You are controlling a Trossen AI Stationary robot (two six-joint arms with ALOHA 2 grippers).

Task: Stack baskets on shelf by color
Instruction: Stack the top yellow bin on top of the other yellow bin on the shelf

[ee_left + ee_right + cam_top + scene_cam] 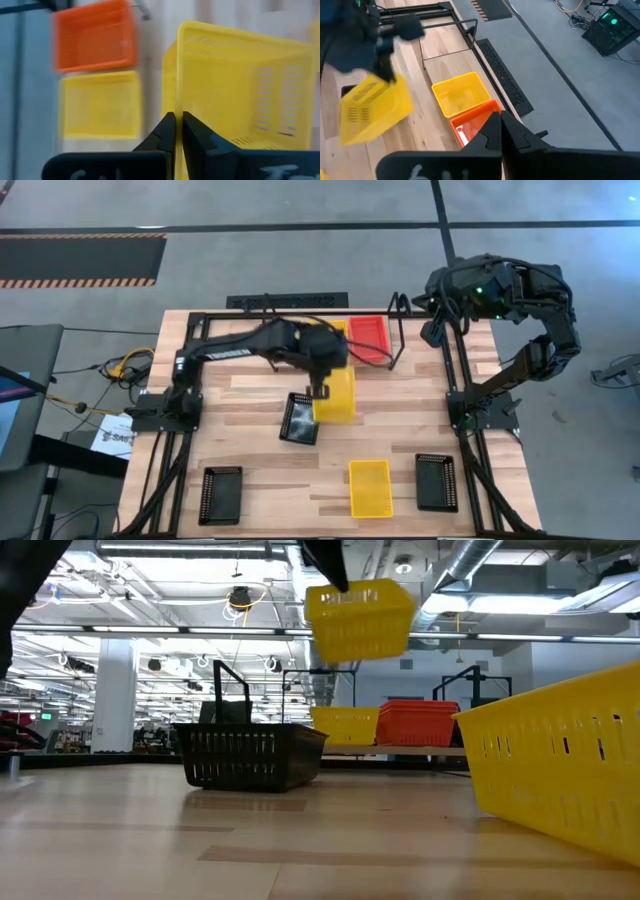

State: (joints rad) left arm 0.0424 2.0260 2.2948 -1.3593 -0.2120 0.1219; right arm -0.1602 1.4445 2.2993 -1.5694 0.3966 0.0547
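Note:
My left gripper (322,388) is shut on a yellow basket (336,392) and holds it high above the middle of the table; the low view shows it in the air (360,620). Beneath it a black basket (300,418) rests on the table. On the shelf (396,330) at the far edge sit a red basket (368,340) and a yellow basket (460,92) side by side. My right gripper (496,127) is shut on nothing, raised beyond the shelf's right end. My left gripper pinches the upper rim of one wall (175,107) of the yellow basket, one finger inside and one outside. The fingers slant down from above. The basket hangs tilted below them (375,107), lifted clear of the table.
Near the front edge lie a black basket (220,493), a yellow basket (369,487) and another black basket (436,480). The yellow one fills the right of the low view (560,775). Bare wood lies between these and the middle.

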